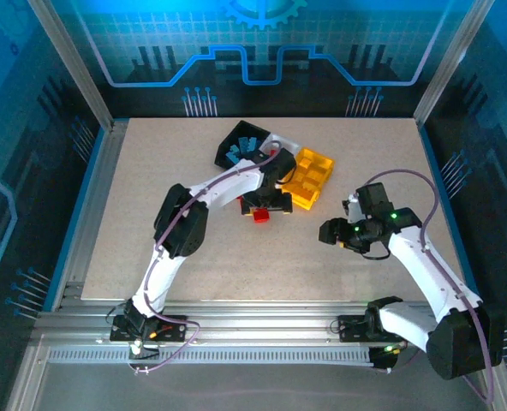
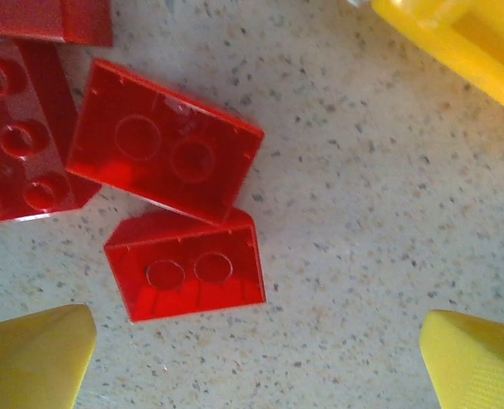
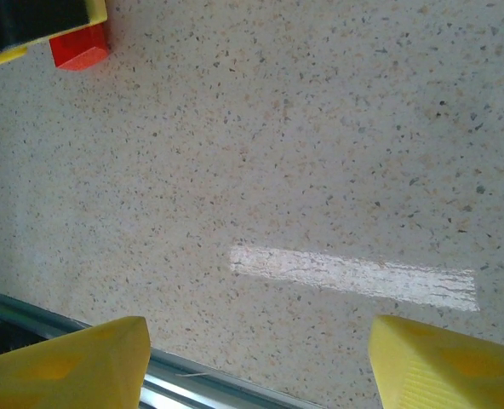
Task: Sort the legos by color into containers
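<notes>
Left pincer (image 2: 260, 358) gapes wide and empty over loose red legos (image 2: 163, 153) on the surface (image 2: 363, 170) beside the containers (image 1: 322, 159) toward its far edge, while right pincer (image 3: 256, 362) stands open over bare surface.

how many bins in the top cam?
3, joined in a slanted row at far centre: black bin on the left, white bin in the middle, yellow-orange bin on the right. None looks hidden.

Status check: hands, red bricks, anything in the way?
Left hand open over loose red legos, none gripped. Right hand open, empty, above the table. Yellow bin close by; nothing blocking.
</notes>
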Action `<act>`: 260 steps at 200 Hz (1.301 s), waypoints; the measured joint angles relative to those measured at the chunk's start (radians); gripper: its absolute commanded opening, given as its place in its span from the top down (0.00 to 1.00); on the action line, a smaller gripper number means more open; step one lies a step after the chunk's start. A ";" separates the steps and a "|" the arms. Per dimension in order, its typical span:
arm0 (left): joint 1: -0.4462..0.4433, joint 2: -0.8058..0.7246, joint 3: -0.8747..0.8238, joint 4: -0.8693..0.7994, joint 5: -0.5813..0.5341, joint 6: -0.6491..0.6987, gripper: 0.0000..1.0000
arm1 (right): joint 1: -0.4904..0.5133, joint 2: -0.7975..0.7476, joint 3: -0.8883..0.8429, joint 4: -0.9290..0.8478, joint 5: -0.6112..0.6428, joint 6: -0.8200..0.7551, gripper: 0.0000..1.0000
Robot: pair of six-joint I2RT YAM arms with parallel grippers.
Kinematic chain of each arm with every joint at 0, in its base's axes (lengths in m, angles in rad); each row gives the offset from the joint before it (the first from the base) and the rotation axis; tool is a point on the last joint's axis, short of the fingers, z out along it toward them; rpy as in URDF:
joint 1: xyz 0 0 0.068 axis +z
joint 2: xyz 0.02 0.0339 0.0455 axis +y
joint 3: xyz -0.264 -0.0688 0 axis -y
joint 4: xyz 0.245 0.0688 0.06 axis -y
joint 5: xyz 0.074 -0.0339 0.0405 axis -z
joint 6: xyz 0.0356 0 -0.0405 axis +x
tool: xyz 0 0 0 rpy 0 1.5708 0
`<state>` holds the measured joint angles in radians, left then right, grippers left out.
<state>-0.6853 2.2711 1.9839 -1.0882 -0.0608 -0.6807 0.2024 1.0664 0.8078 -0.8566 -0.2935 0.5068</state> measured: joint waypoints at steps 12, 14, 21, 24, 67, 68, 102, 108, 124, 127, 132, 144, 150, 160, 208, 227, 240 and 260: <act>0.000 0.008 0.011 -0.014 -0.015 -0.001 0.01 | -0.003 -0.005 -0.013 0.000 -0.005 0.000 0.30; 0.000 0.008 0.011 -0.016 -0.018 -0.001 0.01 | -0.003 -0.006 -0.015 0.000 -0.005 0.000 0.30; 0.001 0.008 0.011 -0.026 -0.023 -0.001 0.02 | -0.003 -0.008 -0.023 0.001 -0.007 0.000 0.30; 0.000 0.008 0.012 -0.031 -0.024 -0.002 0.02 | -0.003 -0.009 -0.027 0.000 -0.007 0.000 0.30; 0.001 0.043 0.047 -0.055 -0.029 -0.029 0.09 | -0.021 -0.027 -0.056 -0.007 -0.022 0.000 0.30; 0.001 0.046 0.048 -0.055 -0.029 -0.030 0.09 | -0.021 -0.028 -0.056 -0.007 -0.022 0.000 0.30; 0.003 0.092 0.058 -0.057 -0.027 -0.054 0.14 | -0.029 -0.035 -0.058 -0.006 -0.030 0.000 0.31; 0.004 0.097 0.058 -0.058 -0.026 -0.055 0.15 | -0.029 -0.036 -0.061 -0.006 -0.030 0.000 0.31; 0.006 0.105 0.058 -0.059 -0.022 -0.059 0.18 | -0.031 -0.039 -0.065 -0.006 -0.030 0.000 0.31; 0.007 0.105 0.058 -0.059 -0.021 -0.061 0.18 | -0.032 -0.039 -0.065 -0.007 -0.031 0.000 0.31; 0.008 0.106 0.058 -0.059 -0.021 -0.062 0.19 | -0.034 -0.039 -0.066 -0.006 -0.031 0.000 0.31; 0.011 0.106 0.058 -0.059 -0.021 -0.064 0.21 | -0.036 -0.040 -0.068 -0.007 -0.032 0.000 0.31; 0.013 0.106 0.058 -0.059 -0.021 -0.065 0.22 | -0.037 -0.040 -0.069 -0.007 -0.033 -0.001 0.31; 0.017 0.107 0.058 -0.059 -0.021 -0.070 0.24 | -0.040 -0.040 -0.069 -0.007 -0.034 -0.003 0.31; 0.042 0.129 0.058 -0.059 -0.021 -0.073 0.33 | -0.049 -0.040 -0.069 -0.007 -0.037 -0.003 0.32; 0.044 0.131 0.058 -0.055 -0.010 -0.074 0.42 | -0.053 -0.040 -0.069 -0.007 -0.037 -0.003 0.32; 0.044 0.131 0.059 -0.050 -0.005 -0.073 0.48 | -0.056 -0.040 -0.069 -0.007 -0.037 -0.003 0.32; 0.043 0.131 0.060 -0.053 -0.006 -0.069 0.52 | -0.060 -0.041 -0.069 -0.007 -0.037 -0.003 0.32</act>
<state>-0.6422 2.4023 2.0434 -1.1408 -0.0673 -0.7494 0.1425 1.0252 0.7383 -0.8639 -0.3302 0.5034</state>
